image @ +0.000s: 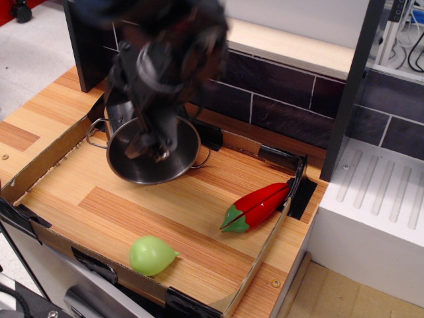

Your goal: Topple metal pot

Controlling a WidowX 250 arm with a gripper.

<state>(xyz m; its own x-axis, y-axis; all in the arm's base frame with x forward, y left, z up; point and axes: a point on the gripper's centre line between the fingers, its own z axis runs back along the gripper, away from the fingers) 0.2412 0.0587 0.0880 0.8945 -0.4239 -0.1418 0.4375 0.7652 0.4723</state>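
Observation:
The metal pot [129, 169] is shiny steel and lies tipped over at the back left of the cardboard tray [40, 162], its open mouth facing the camera. One wire loop handle shows at its left and one at its right. My gripper [151, 149] comes down from above, blurred by motion, with its fingertips inside the pot's mouth near the far rim. The blur and the pot's reflections hide how far apart the fingers are.
A red toy pepper [258, 205] lies at the tray's right side. A green toy vegetable [151, 255] lies near the front edge. A dark tiled wall [278, 79] runs behind the tray. A black post [351, 79] and a white ridged block [377, 199] stand at right.

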